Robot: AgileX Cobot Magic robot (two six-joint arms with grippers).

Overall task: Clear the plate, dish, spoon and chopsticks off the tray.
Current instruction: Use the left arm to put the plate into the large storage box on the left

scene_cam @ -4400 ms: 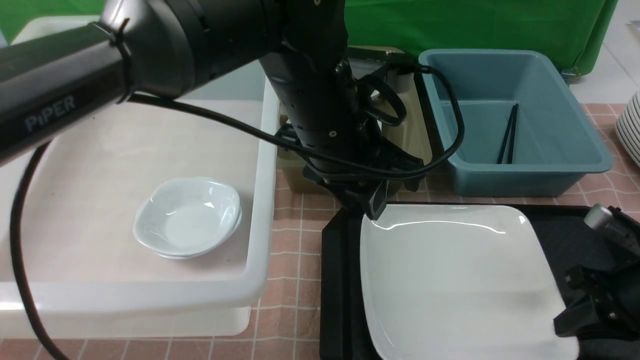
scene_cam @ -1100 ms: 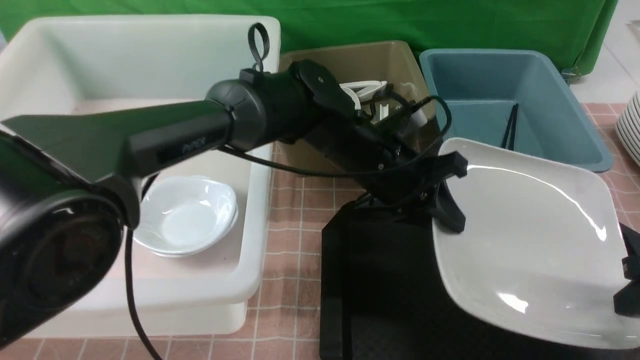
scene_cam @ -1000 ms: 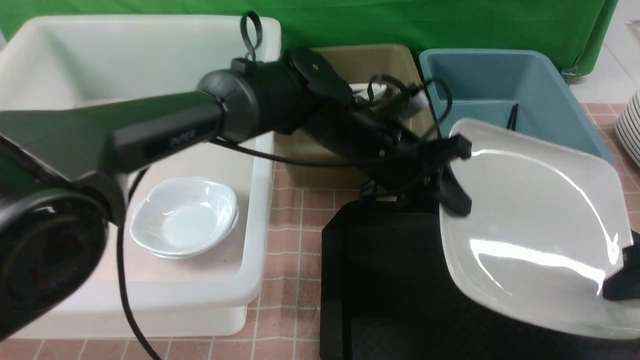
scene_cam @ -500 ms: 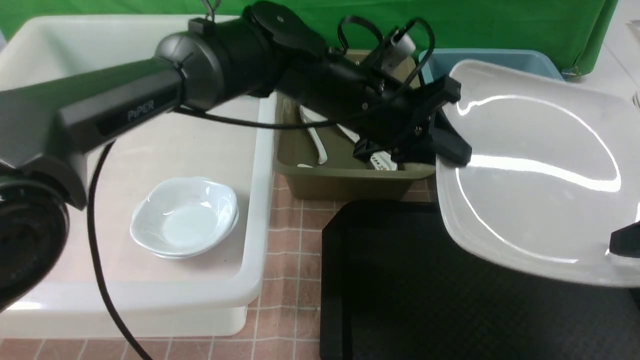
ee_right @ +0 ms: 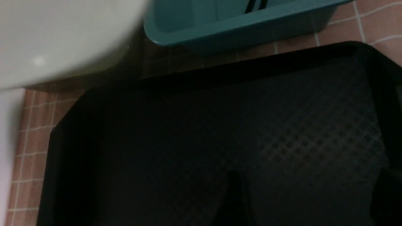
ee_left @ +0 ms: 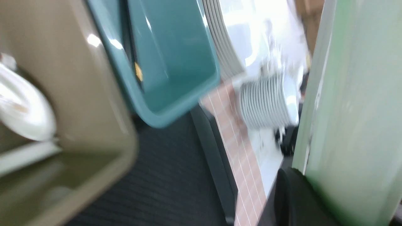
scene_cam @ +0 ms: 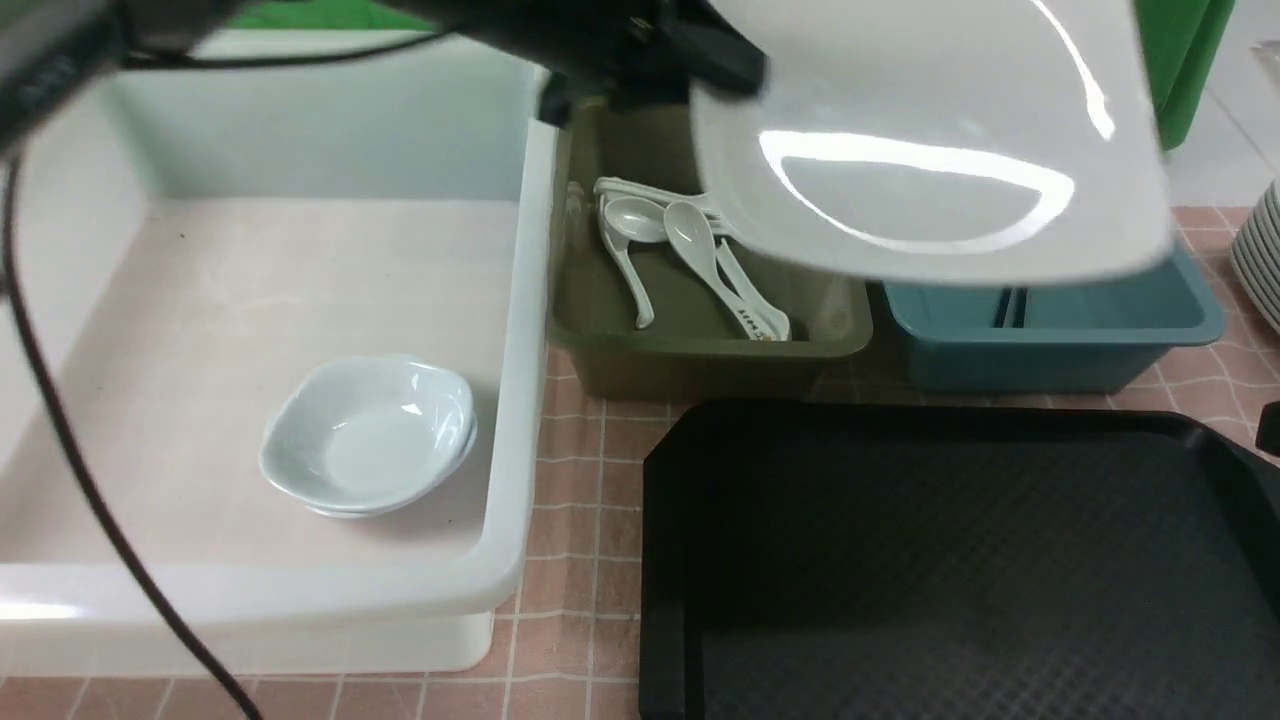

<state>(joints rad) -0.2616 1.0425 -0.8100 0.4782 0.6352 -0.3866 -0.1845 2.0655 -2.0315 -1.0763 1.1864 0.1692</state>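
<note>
The plate point(scene_cam: 930, 140) has risen off the tray point(scene_cam: 950, 570) and swung toward twelve o'clock, and now hangs over the olive bin point(scene_cam: 700, 365) and blue bin point(scene_cam: 1050, 355). Only the left wrist view shows the stack of plates point(ee_left: 267, 103) whole. The right wrist view shows the right gripper point(ee_right: 307, 182), its dim fingers spread wide over the bare tray. The left gripper point(scene_cam: 735, 65) is clamped on the plate's nine o'clock rim. The plate is glossy white, square and tilted.

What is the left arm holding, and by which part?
The left gripper holds the plate by its left rim, lifted clear of the tray.
</note>
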